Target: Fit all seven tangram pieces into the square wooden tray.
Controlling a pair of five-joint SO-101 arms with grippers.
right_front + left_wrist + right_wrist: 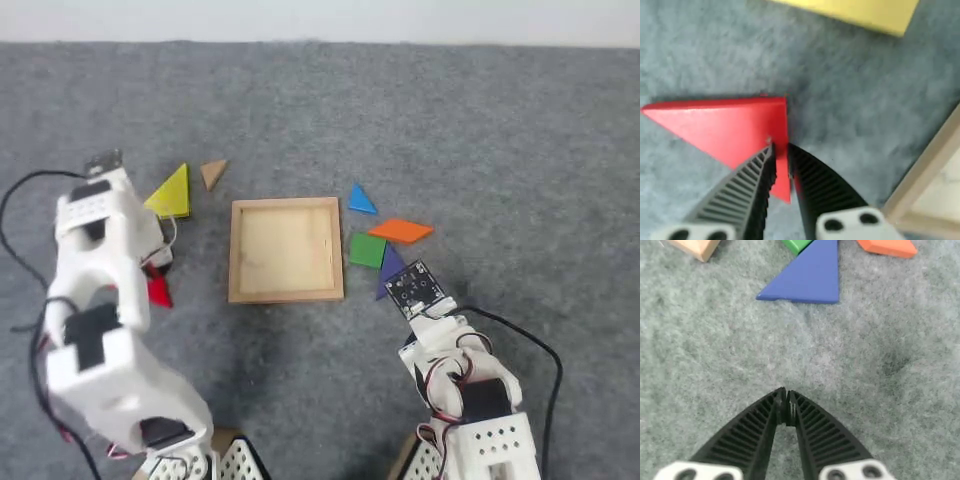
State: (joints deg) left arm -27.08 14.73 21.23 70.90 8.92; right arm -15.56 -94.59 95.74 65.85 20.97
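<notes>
The square wooden tray (pixel 285 204) lies mid-frame on the grey bench (pixel 500 120). To its left, the left end effector (pixel 781 150) is clamped on an edge of the red triangle (pixel 725 125), below a yellow triangle (pixel 170 193) and a tan triangle (pixel 212 173). Just right of the tray lie a blue triangle (pixel 360 200), an orange parallelogram (pixel 400 230), a green square (pixel 367 250) and a purple triangle (pixel 388 268). Lower right, the right end effector (pixel 786 399) is closed on nothing.
</notes>
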